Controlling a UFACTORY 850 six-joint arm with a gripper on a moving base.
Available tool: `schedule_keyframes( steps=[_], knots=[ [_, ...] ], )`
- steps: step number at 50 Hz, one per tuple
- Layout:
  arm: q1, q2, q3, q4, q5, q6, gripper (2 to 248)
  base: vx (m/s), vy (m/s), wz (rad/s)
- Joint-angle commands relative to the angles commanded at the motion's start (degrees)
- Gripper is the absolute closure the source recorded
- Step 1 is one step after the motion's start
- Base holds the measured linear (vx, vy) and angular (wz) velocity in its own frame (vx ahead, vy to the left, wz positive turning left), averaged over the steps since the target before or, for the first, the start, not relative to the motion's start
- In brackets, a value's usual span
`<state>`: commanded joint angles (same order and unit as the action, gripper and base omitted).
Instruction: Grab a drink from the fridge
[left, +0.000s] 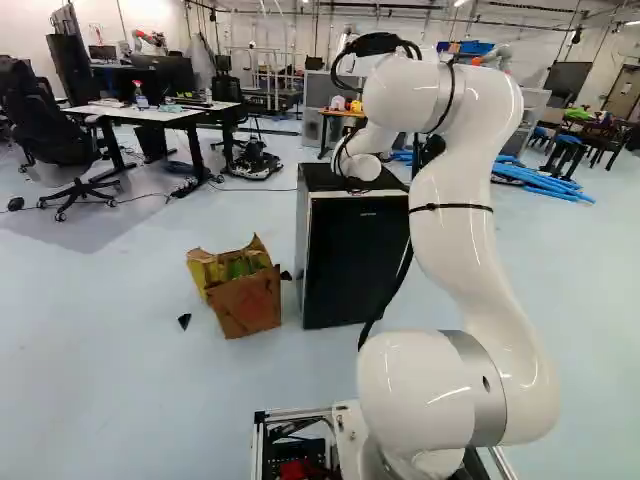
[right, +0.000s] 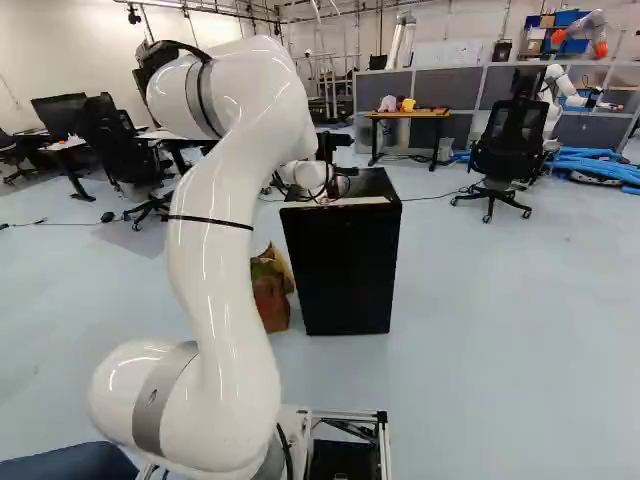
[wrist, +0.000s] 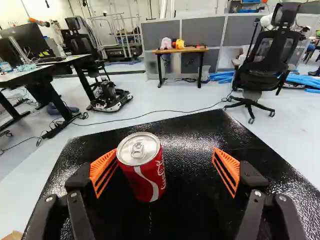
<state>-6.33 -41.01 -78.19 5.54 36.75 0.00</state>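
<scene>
"Jaws first: how are they seen on the black gripper (right: 338, 178)?"

"They are spread wide, with nothing held. In the wrist view a red drink can (wrist: 144, 175) is framed between the orange pads (wrist: 103, 172), just beside one and well apart from the other. Whether the nearer pad is touched by it cannot be told."

"And what is shown across the left base view, from its left?"

"A black office chair (left: 48, 130) is seen first, then a white-topped desk (left: 150, 113). Nearer, on the floor, a small dark scrap (left: 184, 321) is shown, then an open paper bag (left: 246, 308), in which something green can be made out."

"What is come to after the bag?"

"The black fridge (left: 355, 262), beside which the bag is set. Its door is seen shut. The can is stood upright on the fridge's flat top, and the gripper is held low over that same surface."

"Is anything placed farther right?"

"The white arm (left: 455, 230) is raised there from its joint, bent at the top and reached out over the fridge. Past it, blue tubes (left: 560, 186) are laid on the floor."

"And beyond the fridge in the right base view?"

"A wooden-topped table (right: 405, 114) is stood by grey partitions (right: 440, 92). Farther right, another black chair (right: 512, 140) is seen, with another robot (right: 556, 88) just beside it."
</scene>
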Motion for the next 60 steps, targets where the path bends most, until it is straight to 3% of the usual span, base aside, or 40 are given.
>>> schedule_keyframes(
  steps=[27,60],
  knots=[
    [0.09,-1.82,-2.51,0.00,0.00,0.00,3,0.000,0.000,0.000],
    [0.38,-1.77,-2.45,0.00,0.00,0.00,3,0.000,0.000,0.000]
  ],
)
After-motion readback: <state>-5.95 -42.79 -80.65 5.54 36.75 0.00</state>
